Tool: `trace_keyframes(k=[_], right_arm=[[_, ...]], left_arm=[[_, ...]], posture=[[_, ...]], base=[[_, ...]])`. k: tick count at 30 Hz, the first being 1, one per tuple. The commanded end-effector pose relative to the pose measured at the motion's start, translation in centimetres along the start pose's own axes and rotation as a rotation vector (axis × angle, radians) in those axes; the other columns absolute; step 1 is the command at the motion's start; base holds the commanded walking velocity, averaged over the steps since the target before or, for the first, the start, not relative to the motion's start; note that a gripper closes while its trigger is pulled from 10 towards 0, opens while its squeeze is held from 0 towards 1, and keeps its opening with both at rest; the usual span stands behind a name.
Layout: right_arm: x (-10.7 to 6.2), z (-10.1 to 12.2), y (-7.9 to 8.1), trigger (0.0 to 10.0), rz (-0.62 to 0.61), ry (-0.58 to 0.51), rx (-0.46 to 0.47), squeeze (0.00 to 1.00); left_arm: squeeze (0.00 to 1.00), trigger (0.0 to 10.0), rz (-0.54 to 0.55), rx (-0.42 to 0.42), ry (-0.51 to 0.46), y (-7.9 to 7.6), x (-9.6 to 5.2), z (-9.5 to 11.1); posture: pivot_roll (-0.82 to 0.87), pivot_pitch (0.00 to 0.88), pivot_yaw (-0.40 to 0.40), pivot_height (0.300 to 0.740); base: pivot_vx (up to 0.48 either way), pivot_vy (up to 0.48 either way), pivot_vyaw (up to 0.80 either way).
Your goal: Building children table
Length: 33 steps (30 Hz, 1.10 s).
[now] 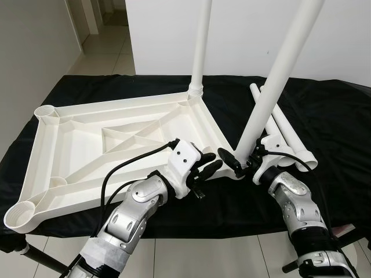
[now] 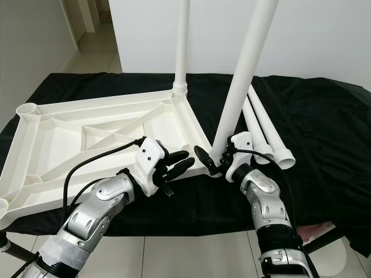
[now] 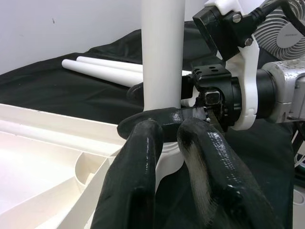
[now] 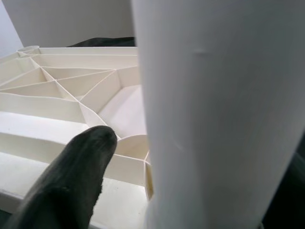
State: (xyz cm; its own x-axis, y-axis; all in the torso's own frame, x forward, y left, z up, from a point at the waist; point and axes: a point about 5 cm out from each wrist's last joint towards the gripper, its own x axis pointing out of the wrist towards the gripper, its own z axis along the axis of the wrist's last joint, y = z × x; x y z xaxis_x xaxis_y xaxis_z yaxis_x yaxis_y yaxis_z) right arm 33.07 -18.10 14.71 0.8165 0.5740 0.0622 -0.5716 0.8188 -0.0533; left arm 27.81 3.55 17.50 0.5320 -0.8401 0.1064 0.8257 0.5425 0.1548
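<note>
The white plastic tabletop (image 1: 116,139) lies upside down on a black cloth. One white leg (image 1: 200,52) stands upright in its far right corner socket. My right gripper (image 1: 243,157) is open around a second white leg (image 1: 278,69) near its lower end. That leg leans to the right, its foot at the near right corner socket. The right wrist view shows the leg (image 4: 224,114) close up beside one fingertip (image 4: 71,186). My left gripper (image 1: 208,168) is open, its fingertips (image 3: 138,162) just in front of the base of the second leg (image 3: 162,57).
Two loose white legs (image 1: 287,130) lie on the black cloth (image 1: 330,116) to the right of the tabletop. Open sockets sit at the near left corner (image 1: 20,217) and far left corner (image 1: 46,113). The table's front edge runs just before my arms, with tiled floor below.
</note>
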Motion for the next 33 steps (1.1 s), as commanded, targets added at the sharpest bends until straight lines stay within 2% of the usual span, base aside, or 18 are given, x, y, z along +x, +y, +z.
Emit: trace_keyframes(k=[1, 2, 10, 17, 18, 20, 25, 28, 29, 33], right_arm=[[0.4, -0.3, 0.5, 4.1, 0.052, 0.013, -0.004, 0.00], [0.3, -0.4, 0.5, 0.0, 0.054, 0.019, -0.003, 0.00], [-0.7, -1.7, 0.1, 0.0, 0.060, 0.067, 0.037, 0.00], [-1.2, -2.6, 0.3, 0.0, 0.002, 0.073, 0.047, 0.00], [-1.1, -2.7, 0.4, 10.0, -0.012, 0.076, 0.048, 0.00], [-0.8, -2.8, 0.9, 10.0, -0.058, 0.079, 0.078, 0.00], [-0.3, -3.0, 1.6, 10.0, -0.121, 0.097, 0.074, 0.00], [0.0, -3.1, 2.4, 10.0, -0.183, 0.096, 0.119, 0.00], [0.3, -3.1, 3.1, 10.0, -0.233, 0.089, 0.140, 0.00], [0.4, -3.0, 3.7, 10.0, -0.270, 0.083, 0.160, 0.00]], left_arm=[[0.00, 10.0, -0.071, 0.017, 0.005, -0.5, 0.0, 0.0], [0.00, 10.0, -0.072, 0.016, 0.005, -0.5, 0.0, 0.0], [0.00, 10.0, -0.081, 0.014, 0.005, -0.9, 0.0, -0.1], [0.00, 10.0, -0.084, 0.011, 0.006, -1.0, 0.0, -0.3], [0.00, 10.0, -0.084, 0.011, 0.005, -1.0, 0.0, -0.3], [0.00, 10.0, -0.083, 0.011, 0.004, -1.0, 0.0, -0.3], [0.00, 10.0, -0.084, 0.011, 0.004, -1.0, 0.0, -0.3], [0.00, 10.0, -0.085, 0.012, 0.002, -1.0, 0.1, -0.3], [0.00, 10.0, -0.086, 0.014, 0.001, -1.0, 0.2, -0.3], [0.00, 10.0, -0.086, 0.015, 0.002, -0.9, 0.2, -0.3]], posture=[[0.04, 0.000, 0.015, 0.740], [0.04, 0.000, 0.015, 0.740], [0.03, 0.000, 0.004, 0.740], [0.04, 0.000, -0.006, 0.740], [0.04, 0.000, -0.006, 0.740], [0.04, 0.000, -0.009, 0.740], [0.03, 0.000, -0.010, 0.740], [0.03, 0.000, -0.008, 0.740], [0.03, 0.000, -0.007, 0.740], [0.03, 0.000, -0.008, 0.740]], base=[[0.000, 0.000, 0.00], [0.000, 0.000, 0.00], [0.000, 0.000, 0.00], [0.000, 0.000, 0.00], [0.000, 0.000, 0.00], [0.000, 0.000, 0.00], [0.000, 0.000, 0.00], [0.000, 0.000, 0.00], [0.000, 0.000, 0.00], [0.000, 0.000, 0.00]])
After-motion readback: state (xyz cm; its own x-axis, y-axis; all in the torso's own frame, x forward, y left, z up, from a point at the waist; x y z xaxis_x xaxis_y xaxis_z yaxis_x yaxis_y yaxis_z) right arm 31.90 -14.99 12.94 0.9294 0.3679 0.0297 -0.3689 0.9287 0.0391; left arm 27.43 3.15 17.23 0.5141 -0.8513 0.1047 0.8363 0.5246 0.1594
